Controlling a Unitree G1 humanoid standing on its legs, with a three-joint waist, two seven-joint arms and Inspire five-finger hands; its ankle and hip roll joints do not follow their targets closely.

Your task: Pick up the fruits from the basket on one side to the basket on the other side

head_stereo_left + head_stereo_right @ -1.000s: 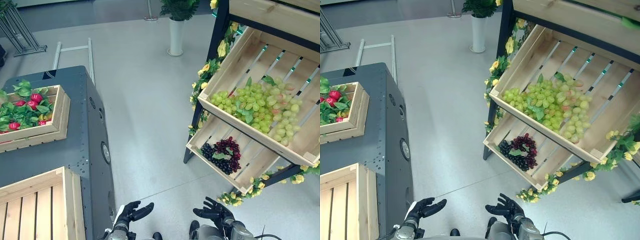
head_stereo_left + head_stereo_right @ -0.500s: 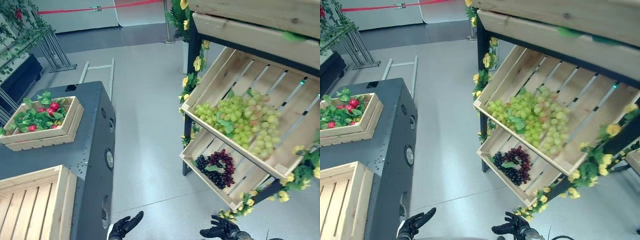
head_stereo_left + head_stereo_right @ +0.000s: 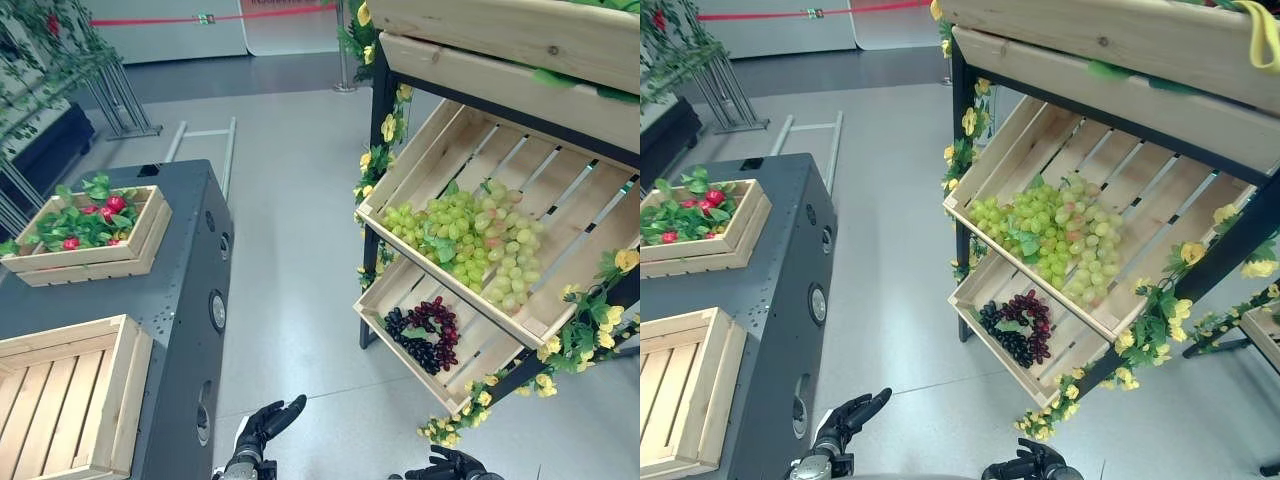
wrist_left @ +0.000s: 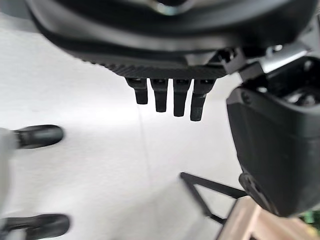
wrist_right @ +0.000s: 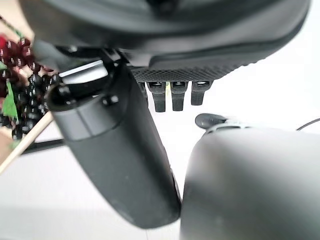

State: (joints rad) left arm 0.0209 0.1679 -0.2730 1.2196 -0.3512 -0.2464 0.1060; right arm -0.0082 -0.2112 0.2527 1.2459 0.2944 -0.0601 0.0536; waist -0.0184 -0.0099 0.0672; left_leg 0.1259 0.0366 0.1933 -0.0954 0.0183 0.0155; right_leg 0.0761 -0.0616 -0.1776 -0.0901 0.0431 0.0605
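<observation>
Green grapes (image 3: 474, 238) heaped in tilted upper crate (image 3: 570, 215) on stand, ahead-right of right hand (image 3: 447, 466) — bunch's long axis runs along crate's low front edge. Dark grapes (image 3: 425, 334) in lower crate (image 3: 395, 288) just beneath, nearer that hand. No readable writing. Right hand high over floor, fingers loosely spread, holding nothing. Left hand (image 3: 264, 424) likewise relaxed, empty, beside grey cabinet (image 3: 150, 300) bearing empty wooden crate (image 3: 60, 400) and crate of red fruit (image 3: 85, 225).

Left hand (image 3: 262, 428) black, jointed fingers; right hand (image 3: 447, 467) black; textured palms.
</observation>
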